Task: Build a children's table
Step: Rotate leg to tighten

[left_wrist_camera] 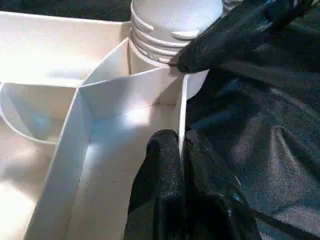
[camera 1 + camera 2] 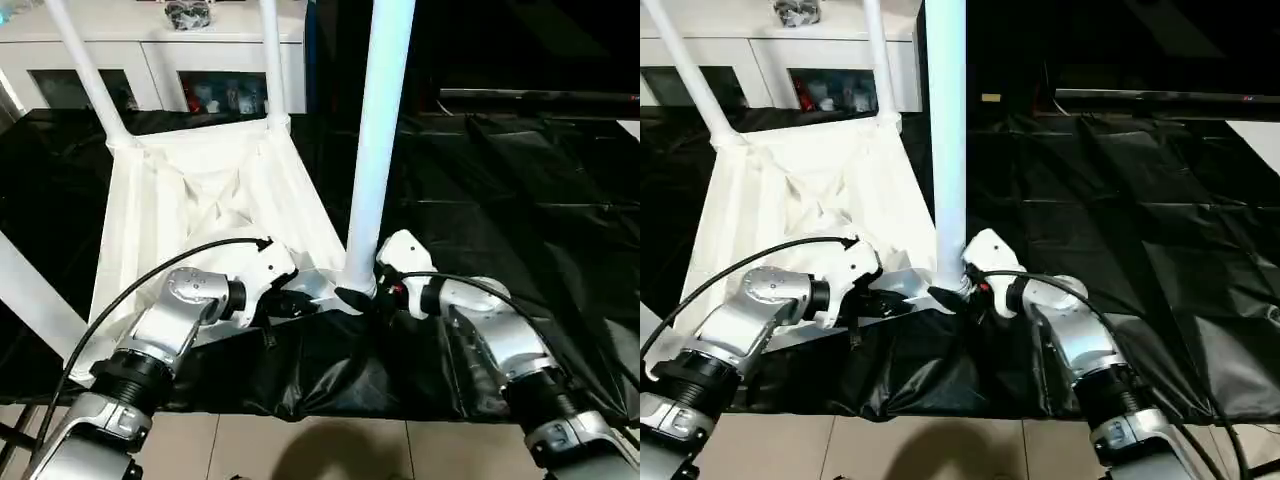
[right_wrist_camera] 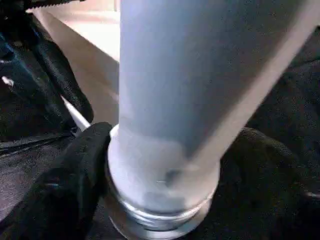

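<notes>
The children's table top (image 2: 200,200) lies upside down on a black sheet, ribs facing up. Two white legs (image 2: 90,70) (image 2: 270,60) stand in its far corner sockets. A third leg (image 2: 380,120) stands upright in the near right socket. My right gripper (image 3: 165,150) holds this leg's base, one black finger (image 3: 75,170) pressed on each side just above the collar. My left gripper (image 1: 181,142) is shut on the top's thin near rim, a short way left of that socket (image 1: 170,30). Each gripper's fingers appear in the other wrist view.
The black sheet (image 2: 500,180) covers the work surface, wrinkled to the right of the top. A white cabinet (image 2: 150,40) with glass doors stands behind. A white bar (image 2: 30,290) slants across the left edge. Tiled floor (image 2: 300,445) lies below the near edge.
</notes>
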`<state>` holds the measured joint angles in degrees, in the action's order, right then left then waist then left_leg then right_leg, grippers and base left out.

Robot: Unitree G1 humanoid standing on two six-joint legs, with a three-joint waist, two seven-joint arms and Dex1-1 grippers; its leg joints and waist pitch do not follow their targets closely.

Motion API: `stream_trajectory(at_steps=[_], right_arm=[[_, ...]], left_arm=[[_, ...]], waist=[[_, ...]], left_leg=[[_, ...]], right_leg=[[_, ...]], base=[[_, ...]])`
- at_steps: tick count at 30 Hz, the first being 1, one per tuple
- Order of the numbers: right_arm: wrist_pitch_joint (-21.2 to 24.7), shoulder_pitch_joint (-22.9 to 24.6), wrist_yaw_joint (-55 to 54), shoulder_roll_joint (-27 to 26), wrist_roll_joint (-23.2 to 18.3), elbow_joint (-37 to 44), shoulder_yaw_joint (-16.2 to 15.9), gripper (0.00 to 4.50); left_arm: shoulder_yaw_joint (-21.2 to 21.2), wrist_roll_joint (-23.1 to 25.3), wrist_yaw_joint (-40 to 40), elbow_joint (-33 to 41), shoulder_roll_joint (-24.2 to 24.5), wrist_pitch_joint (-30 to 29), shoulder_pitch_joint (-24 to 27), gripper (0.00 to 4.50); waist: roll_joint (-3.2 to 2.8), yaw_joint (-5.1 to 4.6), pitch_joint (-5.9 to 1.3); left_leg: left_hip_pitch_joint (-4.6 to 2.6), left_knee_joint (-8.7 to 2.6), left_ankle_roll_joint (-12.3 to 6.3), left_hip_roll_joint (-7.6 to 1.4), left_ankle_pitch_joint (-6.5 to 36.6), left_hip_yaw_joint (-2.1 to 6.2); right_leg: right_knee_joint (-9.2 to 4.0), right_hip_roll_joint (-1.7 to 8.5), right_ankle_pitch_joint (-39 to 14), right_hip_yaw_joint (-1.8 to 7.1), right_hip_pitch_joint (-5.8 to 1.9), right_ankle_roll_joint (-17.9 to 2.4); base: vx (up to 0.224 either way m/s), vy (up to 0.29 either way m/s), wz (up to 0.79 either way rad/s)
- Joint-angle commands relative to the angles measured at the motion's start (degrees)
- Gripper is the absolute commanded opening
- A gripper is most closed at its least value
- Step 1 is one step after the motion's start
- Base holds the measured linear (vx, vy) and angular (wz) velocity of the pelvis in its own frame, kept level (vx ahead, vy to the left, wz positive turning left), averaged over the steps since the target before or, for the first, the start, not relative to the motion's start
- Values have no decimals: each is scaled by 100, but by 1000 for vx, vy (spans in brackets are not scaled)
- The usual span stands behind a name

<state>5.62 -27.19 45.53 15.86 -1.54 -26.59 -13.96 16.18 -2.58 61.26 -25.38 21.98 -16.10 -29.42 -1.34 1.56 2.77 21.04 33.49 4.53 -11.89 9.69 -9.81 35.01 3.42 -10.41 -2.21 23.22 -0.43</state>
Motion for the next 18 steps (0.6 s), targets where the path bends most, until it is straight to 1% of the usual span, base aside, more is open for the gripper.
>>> stream_trajectory(at_steps=[1, 3, 4, 5, 6, 7, 8, 9, 10, 11, 13, 15, 16, 17, 18], right_arm=[[-51, -193, -5, 45, 53, -125, 50, 363], [-74, -216, -1, 50, 49, -169, 47, 348], [-114, -263, -3, 52, 44, -239, 64, 338], [-114, -263, -3, 52, 44, -239, 64, 329], [-161, -309, -21, 37, 40, -329, 92, 321], [-188, -328, -40, 28, 45, -369, 101, 313], [-204, -337, -52, 23, 49, -392, 107, 305], [-247, -356, -96, 0, 71, -444, 113, 296], [-246, -349, -107, -9, 73, -437, 112, 288], [-246, -348, -107, -10, 73, -436, 112, 284], [-272, -191, -208, -88, 106, -309, 73, 279], [-278, -121, -395, -171, 141, -304, 85, 276], [-270, -93, -514, -225, 166, -312, 88, 275], [-233, -21, -826, -382, 220, -321, 102, 275], [-211, 24, -1040, -499, 248, -338, 120, 274]], left_arm=[[-90, -168, 154, -136, 80, -13, 177, 0], [-74, -144, 169, -151, 91, 1, 169, 0], [-62, -113, 176, -172, 88, 33, 138, 0], [-62, -113, 176, -172, 88, 33, 138, 0], [-38, -95, 212, -174, 103, 40, 120, 0], [-24, -80, 223, -175, 115, 57, 116, 0], [-16, -72, 229, -175, 122, 66, 114, 0], [-6, -70, 256, -177, 144, 75, 122, 0], [-11, -61, 235, -183, 146, 88, 122, 0], [-12, -60, 232, -184, 146, 89, 122, 0], [-80, 23, -76, -343, 69, 150, 64, 0], [-122, 66, -323, -448, -50, 128, -1, 0], [-130, 90, -436, -477, -104, 124, -23, 0], [-186, 107, -728, -536, -268, 61, -80, 0], [-230, 95, -916, -565, -393, 0, -117, 0]], waist=[[121, 34, -345], [113, 35, -336], [153, 33, -332], [153, 33, -332], [174, 29, -325], [153, 23, -319], [150, 17, -319], [151, 15, -309], [174, 1, -309], [173, 2, -311], [176, -8, -308], [191, -7, -300], [187, 3, -295], [187, 7, -290], [203, 9, -287]], left_leg=[[-13, -344, -208, -51, 1265, -16], [-17, -348, -203, -53, 1298, -14], [-12, -348, -202, -51, 1322, -15], [-12, -348, -202, -51, 1322, -15], [-13, -351, -185, -51, 1371, -12], [-20, -359, -157, -60, 1417, -6], [-22, -363, -144, -63, 1438, -2], [-26, -365, -136, -63, 1467, -6], [-28, -364, -124, -64, 1502, -8], [-27, -366, -123, -63, 1491, -5], [-26, -365, -129, -61, 1481, -7], [-32, -362, -123, -55, 1480, -16], [-43, -361, -111, -56, 1497, -16], [-48, -363, -94, -59, 1522, -21], [-42, -368, -59, -58, 1521, -25]], right_leg=[[-451, 331, -1508, 190, -278, -1063], [-457, 335, -1585, 189, -274, -1055], [-459, 342, -1688, 188, -274, -1029], [-459, 342, -1688, 188, -274, -1029], [-468, 344, -1882, 187, -267, -972], [-478, 351, -1967, 190, -253, -962], [-477, 350, -1962, 189, -250, -976], [-487, 344, -1963, 192, -244, -978], [-483, 343, -1944, 196, -243, -986], [-475, 343, -1914, 197, -250, -990], [-473, 341, -1855, 200, -251, -1007], [-486, 340, -1924, 202, -244, -987], [-497, 342, -2014, 204, -234, -959], [-514, 343, -2111, 210, -223, -927], [-517, 344, -2169, 214, -222, -899]], base=[[0, 0, 0], [0, 0, 0], [0, 0, 0], [0, 0, 0], [0, 0, 0], [0, 0, 0], [0, 0, 0], [0, 0, 0], [0, 0, 0], [0, 0, 0], [0, 0, 0], [0, 0, 0], [0, 0, 0], [0, 0, 0], [0, 0, 0]])
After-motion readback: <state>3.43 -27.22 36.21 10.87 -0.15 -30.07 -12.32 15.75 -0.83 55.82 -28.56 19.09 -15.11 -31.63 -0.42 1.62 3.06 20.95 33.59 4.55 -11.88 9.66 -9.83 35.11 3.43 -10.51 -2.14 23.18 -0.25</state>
